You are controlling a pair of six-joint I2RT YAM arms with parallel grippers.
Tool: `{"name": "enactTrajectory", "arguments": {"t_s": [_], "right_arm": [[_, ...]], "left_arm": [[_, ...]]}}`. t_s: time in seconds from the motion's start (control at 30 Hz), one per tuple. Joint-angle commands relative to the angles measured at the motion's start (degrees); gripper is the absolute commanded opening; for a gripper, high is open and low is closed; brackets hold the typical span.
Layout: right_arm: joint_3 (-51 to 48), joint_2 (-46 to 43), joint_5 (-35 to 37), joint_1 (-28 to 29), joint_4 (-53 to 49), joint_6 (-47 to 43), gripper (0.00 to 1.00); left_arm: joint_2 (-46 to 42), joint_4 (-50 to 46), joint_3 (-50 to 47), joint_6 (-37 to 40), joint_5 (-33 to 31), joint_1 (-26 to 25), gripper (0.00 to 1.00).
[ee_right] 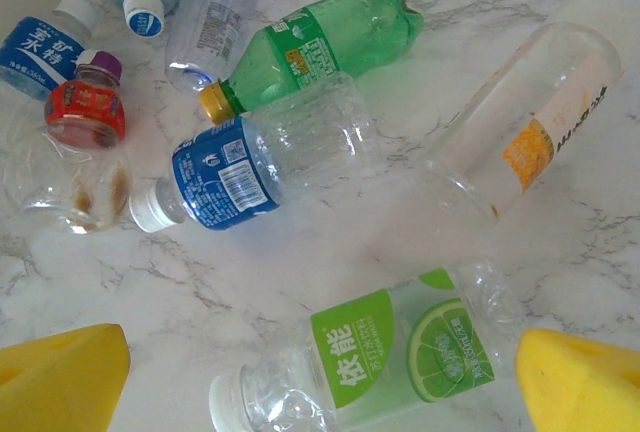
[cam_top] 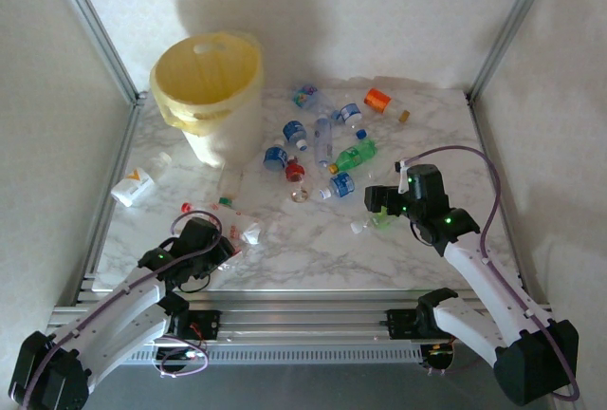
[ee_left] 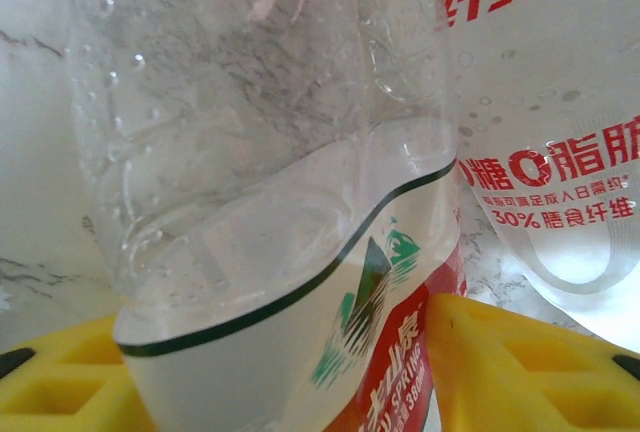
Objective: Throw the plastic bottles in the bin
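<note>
Yellow fingers of the left gripper flank a clear bottle with a white, green and red label at the near left of the marble table; whether they grip it cannot be told. On the other side, the fingers of the right gripper stand wide apart, holding nothing, above a lime-label bottle lying on its side. More plastic bottles, blue-labelled, green and clear, lie scattered across the middle and far side of the table. At the far left stands the bin, upright, pale yellow with a yellowish liner, near the scatter.
</note>
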Motion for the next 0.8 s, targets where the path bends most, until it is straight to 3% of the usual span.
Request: {"name": "enactTrajectory", "arguments": {"t_s": [0.0, 0.77], "right_arm": [[1.05, 0.37, -0.88, 0.41, -0.29, -0.02, 0.99], [1.06, 0.4, -1.48, 0.41, -0.16, 0.79, 0.99]], "left_arm": [[-0.61, 0.25, -0.97, 0.21, 0.26, -0.51, 0.53], [-5.22, 0.85, 2.17, 3.13, 0.35, -0.52, 0.15]]}}
